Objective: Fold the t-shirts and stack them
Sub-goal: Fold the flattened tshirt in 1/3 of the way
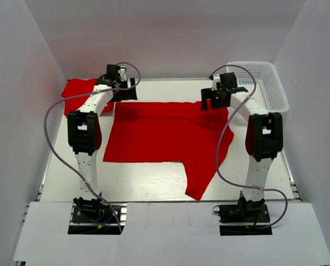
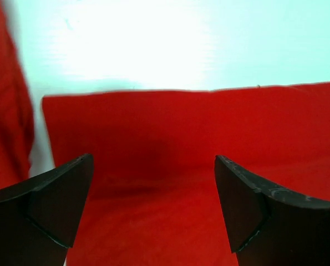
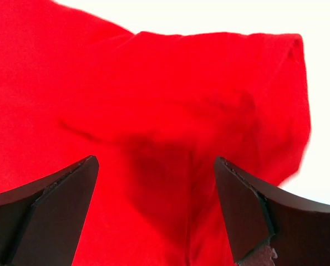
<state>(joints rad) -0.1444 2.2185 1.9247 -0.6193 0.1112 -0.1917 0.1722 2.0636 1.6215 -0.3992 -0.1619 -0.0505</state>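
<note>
Top external: one red t-shirt [image 1: 165, 133] lies spread flat mid-frame, a sleeve trailing toward the bottom. A second t-shirt [image 1: 76, 91] sits bunched at upper left, partly hidden behind my left arm [image 1: 98, 101]. My left gripper [image 1: 126, 91] and right gripper [image 1: 212, 101] sit over the spread shirt's top corners, fingers wide apart, gripping nothing. They don't touch the cloth.

White-and-black jointed arms [image 1: 87, 158], looping lilac cables [image 1: 46, 123]
</note>
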